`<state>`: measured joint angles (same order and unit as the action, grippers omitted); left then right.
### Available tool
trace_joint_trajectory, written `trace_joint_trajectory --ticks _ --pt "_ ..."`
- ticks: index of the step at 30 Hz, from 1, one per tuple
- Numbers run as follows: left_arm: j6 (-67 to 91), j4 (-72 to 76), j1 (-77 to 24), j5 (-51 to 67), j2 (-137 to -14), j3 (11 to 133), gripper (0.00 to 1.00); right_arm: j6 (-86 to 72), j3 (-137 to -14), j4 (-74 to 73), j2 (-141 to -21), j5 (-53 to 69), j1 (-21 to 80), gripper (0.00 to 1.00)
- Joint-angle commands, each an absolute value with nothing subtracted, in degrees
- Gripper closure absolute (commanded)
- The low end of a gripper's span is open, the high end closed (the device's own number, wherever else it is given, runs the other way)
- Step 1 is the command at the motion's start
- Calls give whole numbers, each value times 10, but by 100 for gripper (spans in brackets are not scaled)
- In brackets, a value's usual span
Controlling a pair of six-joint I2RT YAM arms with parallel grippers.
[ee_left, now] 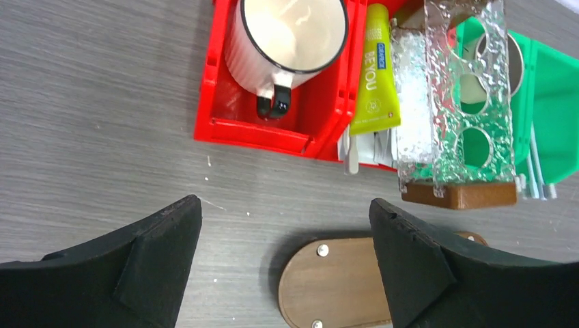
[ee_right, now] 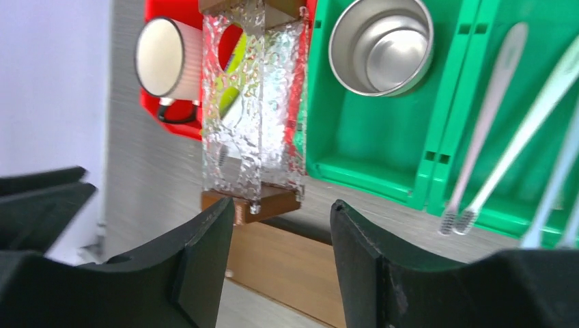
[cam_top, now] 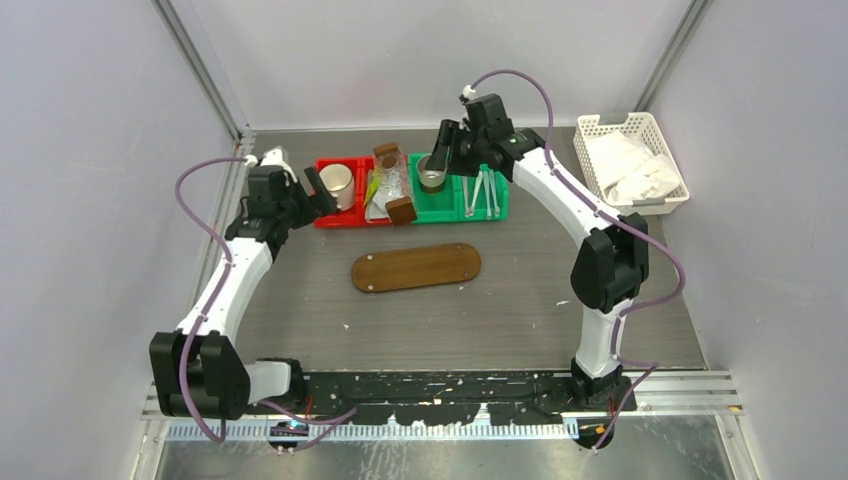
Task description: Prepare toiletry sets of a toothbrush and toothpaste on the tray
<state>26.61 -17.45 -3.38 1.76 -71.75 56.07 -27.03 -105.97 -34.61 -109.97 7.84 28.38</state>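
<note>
Fingers (ee_left: 157, 253) spread and empty on left gripper (ee_left: 283, 236) and right gripper (ee_right: 283, 229). Nothing yet on wooden tray (cam_top: 416, 267); toothbrushes (ee_right: 491, 116) in far green bin (ee_right: 362, 179), yellow-green tube (ee_left: 377, 75) in far red bin (ee_left: 225, 126). All sets pending.

Left hand (ee_left: 285, 208) hovering wide open over grey worktop (ee_left: 89, 123); yellow-green toothpaste tube (ee_left: 375, 75) lying in red plastic bin (ee_left: 225, 116), compartment beside white ribbed mug (ee_left: 290, 34); oval wooden tray (ee_left: 334, 283) sitting near hand.

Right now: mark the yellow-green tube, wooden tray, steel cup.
yellow-green tube (ee_left: 374, 78), left wrist view, mid-body.
wooden tray (cam_top: 416, 267), top external view, bare centre.
steel cup (ee_right: 382, 46), right wrist view, inside.
</note>
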Motion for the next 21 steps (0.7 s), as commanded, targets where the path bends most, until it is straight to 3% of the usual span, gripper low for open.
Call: trace_joint_trajectory --ticks 1,6,14,17,21 --pt "262 -193 -35 65 -684 561 9 -423 -991 -192 -1080 208 246 41" --pt "256 -140 -34 115 -739 595 22 -481 -921 -73 -1093 263 237 43" --pt "271 -86 -34 222 -906 753 55 -583 -773 129 -1062 313 239 46" --pt "277 -84 -34 239 -951 787 50 -467 -821 -5 -1054 249 257 45" --pt "281 -110 -36 223 -952 780 46 -280 -991 -264 -1081 88 315 45"
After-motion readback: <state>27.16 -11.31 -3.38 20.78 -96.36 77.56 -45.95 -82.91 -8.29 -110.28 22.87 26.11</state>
